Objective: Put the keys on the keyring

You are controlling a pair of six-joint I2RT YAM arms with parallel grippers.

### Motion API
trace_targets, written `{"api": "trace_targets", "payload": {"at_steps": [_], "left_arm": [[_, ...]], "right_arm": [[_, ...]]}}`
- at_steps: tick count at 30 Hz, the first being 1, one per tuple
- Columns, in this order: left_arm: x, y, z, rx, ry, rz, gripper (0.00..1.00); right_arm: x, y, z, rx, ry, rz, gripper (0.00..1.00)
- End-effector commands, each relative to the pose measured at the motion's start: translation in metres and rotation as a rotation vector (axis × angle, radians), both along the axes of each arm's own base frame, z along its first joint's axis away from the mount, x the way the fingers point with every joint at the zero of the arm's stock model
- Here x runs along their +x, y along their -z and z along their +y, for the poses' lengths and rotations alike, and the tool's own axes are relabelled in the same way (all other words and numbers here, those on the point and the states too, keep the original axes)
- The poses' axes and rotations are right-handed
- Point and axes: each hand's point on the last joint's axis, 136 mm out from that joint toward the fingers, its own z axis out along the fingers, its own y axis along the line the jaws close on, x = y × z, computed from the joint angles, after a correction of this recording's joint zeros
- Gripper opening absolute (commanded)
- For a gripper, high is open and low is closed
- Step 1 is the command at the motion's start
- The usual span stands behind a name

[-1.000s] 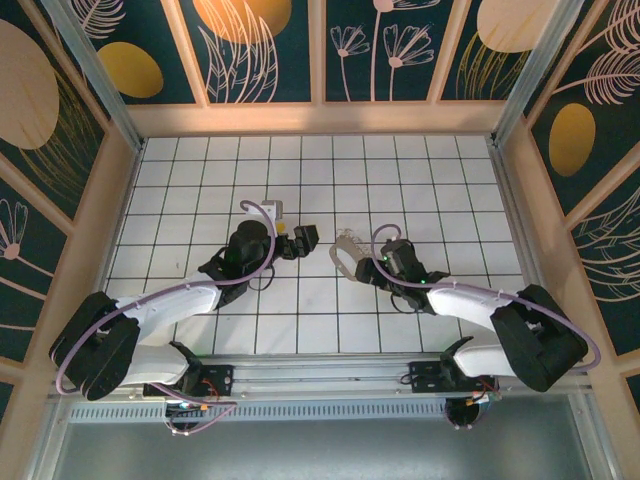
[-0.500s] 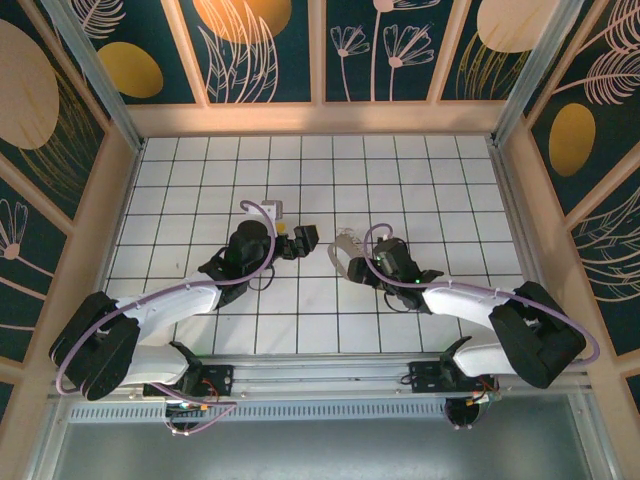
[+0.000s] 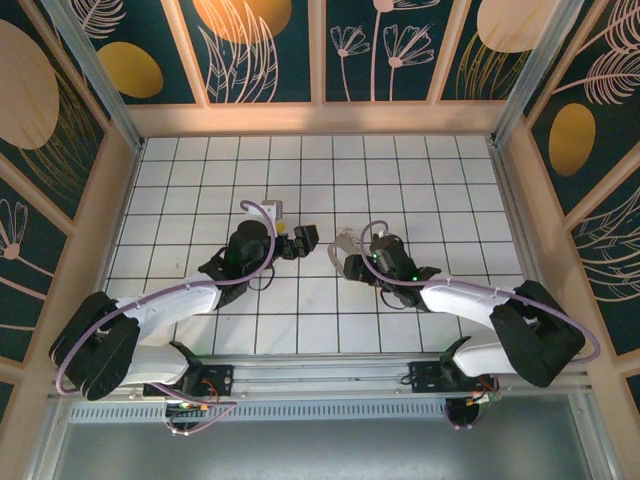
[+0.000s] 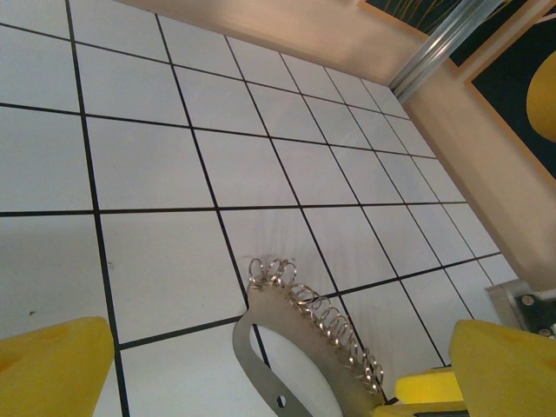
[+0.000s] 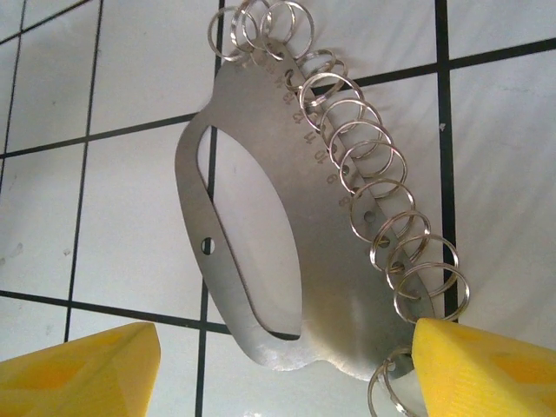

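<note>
Keyring (image 5: 261, 217), a flat metal plate with split rings down one edge, lies on the tiled surface (image 5: 113, 113) between the parted, unclamped fingers of the nearer right gripper (image 5: 278, 347), long axis pointing away from it, while the left gripper (image 4: 282, 347) stands wide apart just beside.

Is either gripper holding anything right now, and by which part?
Nothing looks held. The right gripper straddles one end of the metal plate of split rings, jaws open; the left gripper is open and apart.

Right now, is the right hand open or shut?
Open: the right hand has its yellow fingers apart, the metal plate between them.
</note>
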Motion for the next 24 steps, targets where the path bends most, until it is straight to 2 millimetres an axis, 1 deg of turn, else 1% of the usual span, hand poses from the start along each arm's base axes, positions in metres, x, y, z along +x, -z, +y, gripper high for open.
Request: {"api": "trace_targets", "payload": {"at_steps": [1,5,7,10,17,24], "left_arm": [[-0.003,-0.001,-0.001,0.001,0.012,-0.014,0.99],[-0.003,-0.002,-0.002,-0.004,0.013,-0.017,0.99],[-0.003,-0.002,-0.002,-0.005,0.014,-0.016,0.99],[-0.003,-0.003,-0.003,-0.008,0.014,-0.015,0.99],[-0.003,-0.001,-0.002,-0.007,0.012,-0.009,0.99],[-0.003,-0.001,-0.002,-0.006,0.010,-0.008,0.99]], "right_arm": [[-0.004,-0.012,-0.006,-0.044,0.003,-0.037,0.77],[-0.020,-0.008,-0.006,-0.072,-0.019,-0.028,0.76],[-0.026,-0.009,-0.001,-0.068,-0.039,-0.027,0.76],[-0.030,-0.009,0.006,-0.072,-0.060,-0.028,0.76],[-0.026,0.000,0.012,-0.112,-0.080,-0.024,0.76],[-0.021,0.010,0.013,-0.159,-0.090,-0.016,0.76]]}}
